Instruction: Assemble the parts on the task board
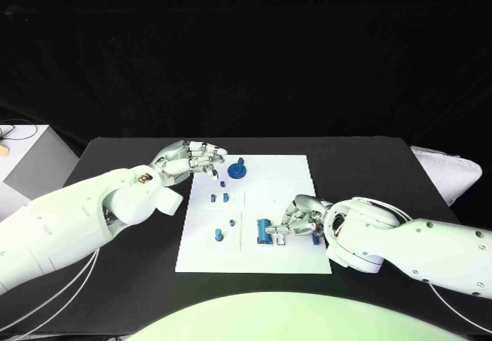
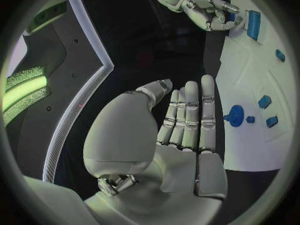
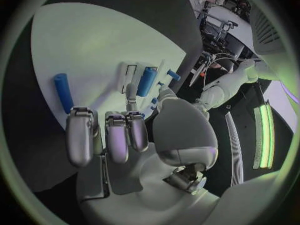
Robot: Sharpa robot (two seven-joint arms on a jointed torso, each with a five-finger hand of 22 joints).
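Blue cylinder [image 1: 264,230] lies just beside, perhaps touching, right hand [image 1: 298,219].

Left arm [image 1: 77,217] enters from the left edge, forearm angled up and inward. Left hand [image 1: 190,160] sits at the arm's far end, holding nothing. In the left wrist view its fingers [image 2: 190,115] lie straight and side by side, thumb apart from them.

Right arm [image 1: 420,245] enters from the right edge, bent inward. Right hand [image 1: 301,219] points toward the left arm's side, fingers [image 3: 112,135] curled downward in the right wrist view. Whether anything is held there cannot be told.
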